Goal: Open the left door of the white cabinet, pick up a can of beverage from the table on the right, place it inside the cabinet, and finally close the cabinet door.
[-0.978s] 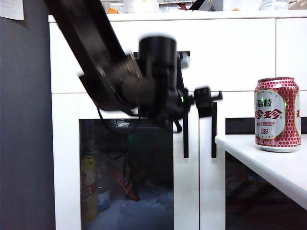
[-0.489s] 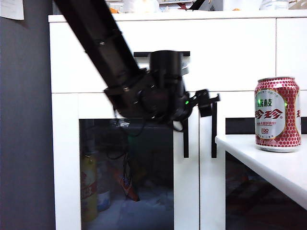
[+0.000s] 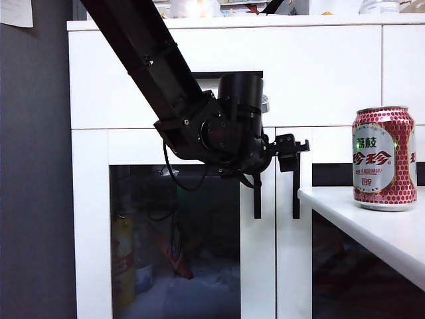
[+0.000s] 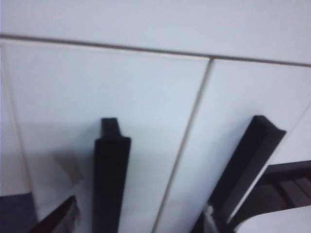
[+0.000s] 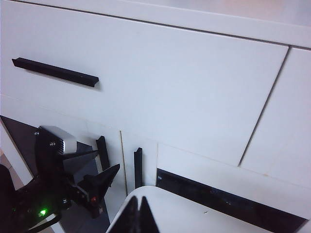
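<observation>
You see a dark grey wall point(image 3: 33, 166) at far left, a white paper sheet point(image 3: 16, 12) fixed in its upper corner. Behind the dark glass, a yellow bottle point(image 3: 122, 259) stands at the left, an orange packet point(image 3: 174, 252) leaning just right of it. Blurred clutter point(image 3: 199, 8) sits along the top.

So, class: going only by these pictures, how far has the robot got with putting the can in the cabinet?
Nothing is finished yet. The left door is shut and the can stands untouched on the table. In hand: the left gripper, fingers open, is up at the door's handle, not yet clamped on it. The right gripper is shut over the table. Left: open the door, fetch the can, place it inside, close up.
</observation>
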